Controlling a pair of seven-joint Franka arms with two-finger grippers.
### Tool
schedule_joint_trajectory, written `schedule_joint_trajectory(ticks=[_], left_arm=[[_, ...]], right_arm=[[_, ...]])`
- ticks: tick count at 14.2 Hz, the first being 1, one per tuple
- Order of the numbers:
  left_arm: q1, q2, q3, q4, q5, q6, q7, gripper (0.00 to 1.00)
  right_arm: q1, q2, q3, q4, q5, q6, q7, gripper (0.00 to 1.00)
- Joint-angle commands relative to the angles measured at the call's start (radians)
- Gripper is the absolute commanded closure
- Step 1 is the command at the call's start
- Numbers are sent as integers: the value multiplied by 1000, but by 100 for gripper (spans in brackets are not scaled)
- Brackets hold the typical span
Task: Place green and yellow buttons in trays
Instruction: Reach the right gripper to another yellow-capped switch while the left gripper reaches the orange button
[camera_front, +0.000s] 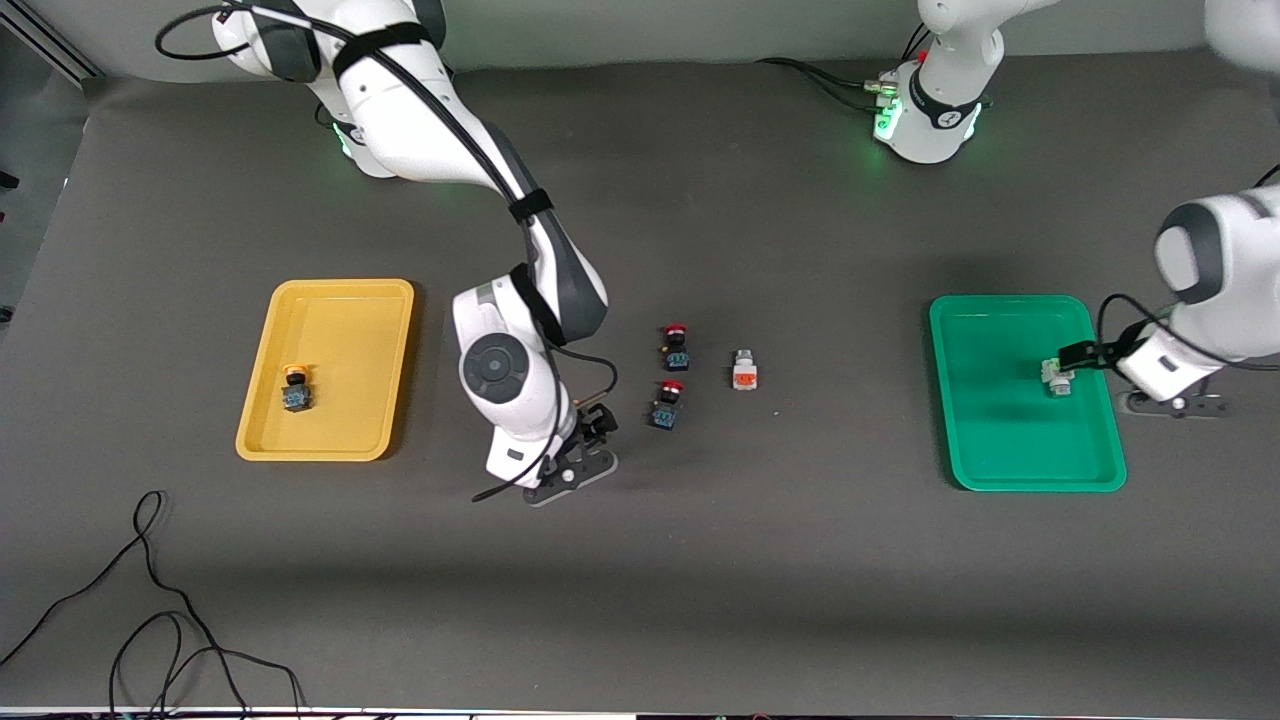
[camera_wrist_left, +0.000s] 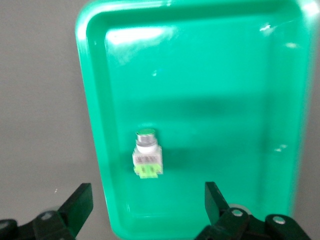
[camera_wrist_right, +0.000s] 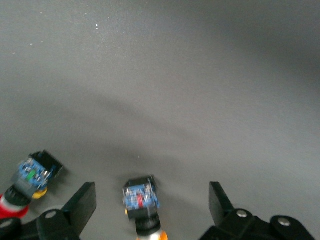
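Green tray (camera_front: 1000, 450) at the middle of the front view's edge, toward the left arm's end, holds a white button with a light-green base (camera_wrist_left: 146, 155). The left gripper (camera_wrist_left: 147, 192) hangs over it, jaws spread wide and empty.

We judge the step in hand to be the right arm's pick. Its wrist points straight down at lower centre of the front view. The right gripper (camera_wrist_right: 151, 192) is open, straddling a black-bodied button with a yellow-orange cap (camera_wrist_right: 142, 197) on the mat. We should come down centred and close across the body, not the cap. We should keep clear of the red-capped button (camera_wrist_right: 30, 177) just beside it. The yellow tray (camera_front: 340, 440) already holds one yellow button (camera_front: 296, 390).
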Motion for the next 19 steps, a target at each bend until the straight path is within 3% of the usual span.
schedule_joint_trajectory(ticks=[1, 4, 5, 9, 12, 15, 19], left_arm=[[-17, -37, -42, 186, -63, -274, -4, 0], [-75, -25, -79, 352, -71, -446, -139, 0], [-113, -27, -82, 359, -74, -454, -185, 0], [-311, 8, -82, 363, -110, -402, -436, 0], [-464, 59, -82, 363, -105, -330, -642, 0], [-576, 137, -82, 354, -107, -252, -771, 1], [-681, 261, -82, 328, -103, -77, -900, 1]], right_arm=[[47, 26, -7, -66, -8, 91, 52, 0], [76, 23, -7, -146, -3, 161, 54, 0], [76, 21, -7, -149, -3, 161, 54, 9], [73, 6, -7, -149, -3, 152, 57, 64], [64, -16, -13, -147, -3, 127, 56, 88], [57, -58, -24, -138, -5, 54, 54, 88], [71, -180, -100, -105, -17, -146, 57, 88]])
